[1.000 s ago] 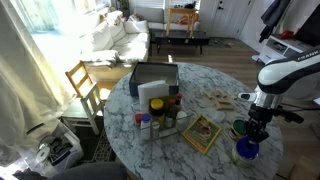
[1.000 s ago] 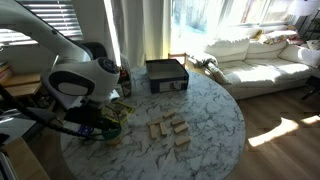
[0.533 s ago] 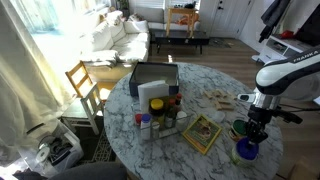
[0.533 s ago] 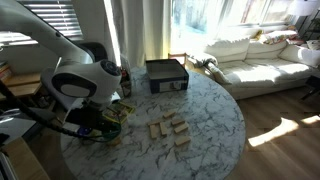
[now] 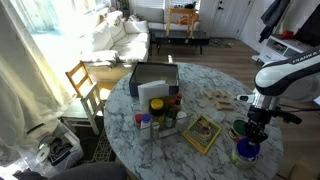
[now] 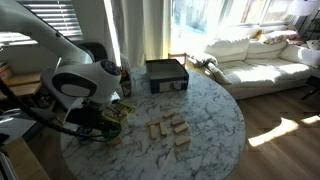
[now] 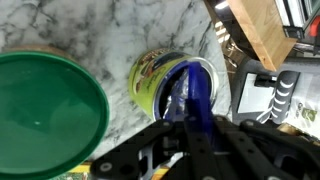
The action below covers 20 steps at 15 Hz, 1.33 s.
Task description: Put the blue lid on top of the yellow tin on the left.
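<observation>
Wrist view: closest to us, the gripper (image 7: 190, 128) pinches the blue lid (image 7: 197, 92) by its rim, so the lid stands on edge rather than flat. Just beyond sits the yellow tin (image 7: 152, 82), open, with the lid's far edge over its mouth; we cannot tell whether they touch. A green-topped tin (image 7: 48, 115) lies just beside it on the marble surface (image 7: 100, 30), a wooden block (image 7: 262, 30) farther off. We judge the placing step is in hand: the lid next needs levelling, centring over the rim, lowering, then release
</observation>
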Tool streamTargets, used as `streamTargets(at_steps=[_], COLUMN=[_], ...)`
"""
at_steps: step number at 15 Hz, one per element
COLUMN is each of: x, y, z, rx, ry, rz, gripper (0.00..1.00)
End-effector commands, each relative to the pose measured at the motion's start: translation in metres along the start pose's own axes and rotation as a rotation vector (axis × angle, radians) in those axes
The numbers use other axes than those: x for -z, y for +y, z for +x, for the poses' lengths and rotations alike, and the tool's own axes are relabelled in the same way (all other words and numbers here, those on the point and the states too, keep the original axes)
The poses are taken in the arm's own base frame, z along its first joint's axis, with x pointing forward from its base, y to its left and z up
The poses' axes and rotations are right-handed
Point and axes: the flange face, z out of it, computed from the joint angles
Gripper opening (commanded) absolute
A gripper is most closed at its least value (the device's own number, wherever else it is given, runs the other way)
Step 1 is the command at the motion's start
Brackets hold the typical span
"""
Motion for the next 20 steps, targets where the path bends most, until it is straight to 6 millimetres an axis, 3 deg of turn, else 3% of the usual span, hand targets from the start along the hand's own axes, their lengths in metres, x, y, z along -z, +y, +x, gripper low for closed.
streamTargets(at_steps=[1,2,3,5,13,14,20], x=[-0.0036,-0.0036,-0.0034,-0.0018,-0.0005,-0.0008,-0.0045], y=[0.008,0.0085,0.0086,0.0086,0.0078,0.0071,0.0033], z=[-0.005,-0.0052,-0.005,-0.0041,-0.0025,-0.0025,-0.0023], rx=[-0.009,-0.011,-0.012,-0.011,-0.003,-0.001,0.02], ry=[-0.019,-0.019,-0.019,-0.016,-0.024,-0.026,-0.055], rz=[-0.002,-0.005,-0.005,-0.01,-0.014,-0.01,0.006], gripper=[0.01,0.0,0.28,0.35,0.94,0.99,1.0])
